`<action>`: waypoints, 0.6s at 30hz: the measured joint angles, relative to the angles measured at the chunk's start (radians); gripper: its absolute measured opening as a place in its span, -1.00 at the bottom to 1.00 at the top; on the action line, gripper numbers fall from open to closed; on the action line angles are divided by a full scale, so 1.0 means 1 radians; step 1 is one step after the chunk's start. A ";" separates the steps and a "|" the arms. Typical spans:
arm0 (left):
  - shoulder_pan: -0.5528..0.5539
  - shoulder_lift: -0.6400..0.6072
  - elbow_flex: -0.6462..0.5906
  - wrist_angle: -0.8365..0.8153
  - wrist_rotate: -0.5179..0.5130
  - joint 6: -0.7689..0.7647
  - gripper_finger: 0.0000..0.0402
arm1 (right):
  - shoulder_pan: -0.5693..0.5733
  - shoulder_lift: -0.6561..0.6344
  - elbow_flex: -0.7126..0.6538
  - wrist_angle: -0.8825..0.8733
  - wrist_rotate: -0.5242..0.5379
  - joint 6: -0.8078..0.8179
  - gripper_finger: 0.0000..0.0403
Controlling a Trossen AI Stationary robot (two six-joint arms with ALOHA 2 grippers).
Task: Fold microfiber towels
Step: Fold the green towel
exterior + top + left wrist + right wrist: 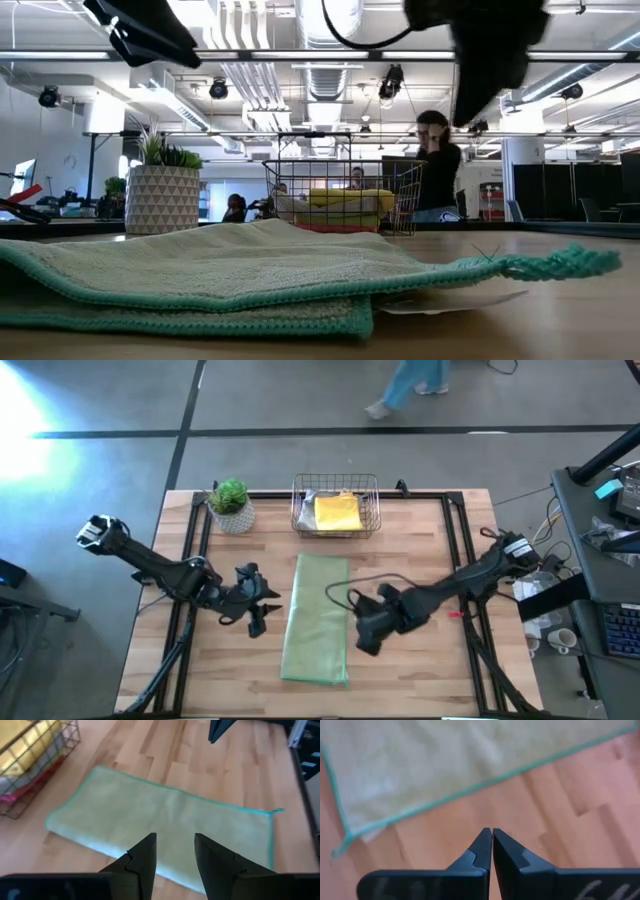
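Observation:
A pale sage green towel (pixel 318 620) with a teal hem lies flat at the table's middle as a long strip running from near to far. In the low view the towel (pixel 240 275) shows two stacked layers. My left gripper (pixel 262 605) hovers open to the left of the strip, above the table. In the left wrist view my left gripper (pixel 175 842) has nothing between its fingers, and the towel (pixel 165 820) lies beyond them. My right gripper (pixel 362 640) hangs shut just right of the strip. In the right wrist view my right gripper (pixel 491 832) is over bare wood beside the towel's hem (pixel 445 797).
A wire basket (pixel 336 507) stands at the far middle, with a yellow towel (pixel 338 513) on top of other cloths. A potted plant (pixel 231 505) stands to its left. A person (pixel 437 165) stands in the room beyond the table.

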 joint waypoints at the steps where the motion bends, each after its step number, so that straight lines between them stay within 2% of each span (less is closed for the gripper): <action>1: -0.007 0.014 0.015 0.000 0.000 -0.008 -0.41 | 0.021 -0.002 -0.012 0.001 0.000 0.009 -0.96; 5: -0.040 0.107 0.090 -0.009 0.000 -0.051 -0.41 | 0.096 -0.006 -0.045 0.037 0.009 0.052 -0.96; 9: -0.080 0.227 0.189 -0.104 0.000 -0.051 -0.41 | 0.152 -0.006 -0.077 0.106 0.039 0.064 -0.96; 12: -0.107 0.318 0.260 -0.178 0.001 -0.059 -0.41 | 0.182 -0.006 -0.086 0.149 0.052 0.092 -0.96; 18: -0.146 0.438 0.371 -0.225 0.001 -0.103 -0.41 | 0.229 -0.006 -0.088 0.155 0.069 0.135 -0.96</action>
